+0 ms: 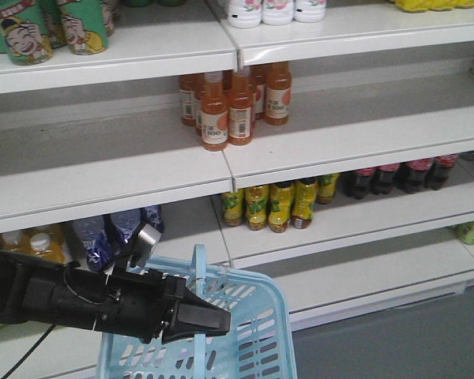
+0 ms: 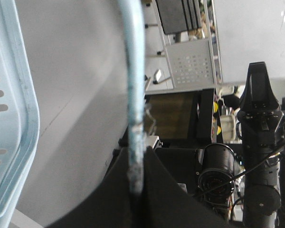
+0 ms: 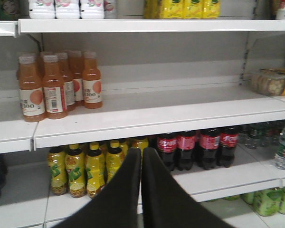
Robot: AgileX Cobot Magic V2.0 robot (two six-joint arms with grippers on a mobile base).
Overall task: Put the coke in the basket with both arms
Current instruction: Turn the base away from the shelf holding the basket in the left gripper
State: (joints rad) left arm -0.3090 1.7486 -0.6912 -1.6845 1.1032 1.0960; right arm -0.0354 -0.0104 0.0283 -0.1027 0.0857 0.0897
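The left gripper (image 2: 135, 166) is clamped on the handle (image 2: 134, 85) of the basket (image 1: 270, 332). The right gripper (image 3: 141, 185) is pressed together, empty. The coke (image 3: 187, 148) is seen at 1 o'clock from it, apart.

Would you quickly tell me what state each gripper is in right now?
Left gripper: closed on the basket handle.
Right gripper: closed, holding nothing.
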